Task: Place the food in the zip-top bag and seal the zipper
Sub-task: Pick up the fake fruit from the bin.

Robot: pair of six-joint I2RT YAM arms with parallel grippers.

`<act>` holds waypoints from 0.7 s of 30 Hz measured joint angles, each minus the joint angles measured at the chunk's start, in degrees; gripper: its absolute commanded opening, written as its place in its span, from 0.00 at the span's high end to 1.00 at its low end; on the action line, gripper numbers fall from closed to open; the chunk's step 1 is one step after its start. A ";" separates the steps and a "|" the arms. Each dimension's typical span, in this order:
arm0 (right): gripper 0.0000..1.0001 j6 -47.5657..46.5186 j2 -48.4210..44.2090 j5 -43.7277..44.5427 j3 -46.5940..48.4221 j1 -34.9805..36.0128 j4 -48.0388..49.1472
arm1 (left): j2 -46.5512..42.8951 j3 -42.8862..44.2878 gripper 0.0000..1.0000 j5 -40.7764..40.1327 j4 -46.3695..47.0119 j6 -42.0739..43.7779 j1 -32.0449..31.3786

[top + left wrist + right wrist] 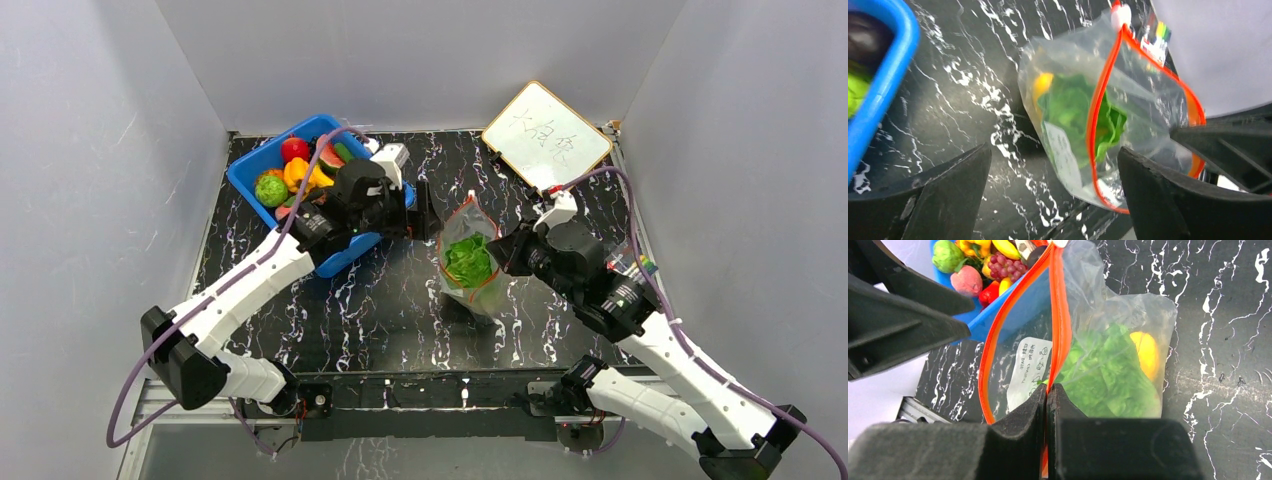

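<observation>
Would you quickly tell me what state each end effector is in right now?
Left end effector: open, holding nothing.
Right end effector: closed on the zipper of the zip-top bag.

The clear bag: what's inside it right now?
A green lettuce and a yellow piece show through the bag. Anything under the lettuce is covered.
</observation>
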 measured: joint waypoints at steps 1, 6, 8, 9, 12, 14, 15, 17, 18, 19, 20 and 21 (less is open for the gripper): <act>1.00 -0.02 -0.57 -0.20 -0.02 0.00 0.04 | -0.04 1.36 0.02 -1.44 -1.14 0.98 0.07; 1.00 -0.02 -1.64 -0.92 -0.33 0.00 1.22 | -0.70 6.01 0.05 -6.56 -5.20 5.18 1.42; 1.00 0.00 -1.60 -1.81 -0.76 0.00 1.70 | -0.92 6.64 0.10 -7.58 -6.19 6.36 2.51; 1.00 0.00 -1.51 -2.12 -0.81 0.00 1.79 | -0.96 6.67 0.14 -7.85 -6.49 6.86 3.23; 1.00 0.00 -1.46 -2.78 -0.81 0.00 2.27 | -0.98 6.58 0.23 -7.61 -7.17 8.24 6.62; 1.00 0.00 -1.46 -3.02 -0.81 0.00 2.43 | -0.98 6.29 0.29 -7.39 -6.99 9.01 9.46; 1.00 0.00 -1.44 -3.13 -0.81 0.00 2.45 | -0.98 6.08 0.30 -7.13 -6.82 9.38 11.17; 1.00 0.02 -1.38 -3.15 -0.81 0.00 2.45 | -0.83 5.46 0.33 -6.29 -6.43 10.16 14.34; 1.00 0.02 -1.38 -3.15 -0.81 0.00 2.45 | -0.55 5.38 0.34 -5.90 -6.34 10.43 15.69; 1.00 0.04 -1.36 -3.13 -0.81 0.00 2.45 | -0.07 5.38 0.35 -5.38 -6.10 10.67 17.07; 1.00 0.07 -1.33 -3.13 -0.81 0.00 2.45 | 0.63 5.38 0.35 -4.74 -5.64 10.78 18.27; 1.00 0.11 -1.29 -3.13 -0.81 0.00 2.45 | 1.46 5.38 0.35 -4.07 -5.07 10.84 19.30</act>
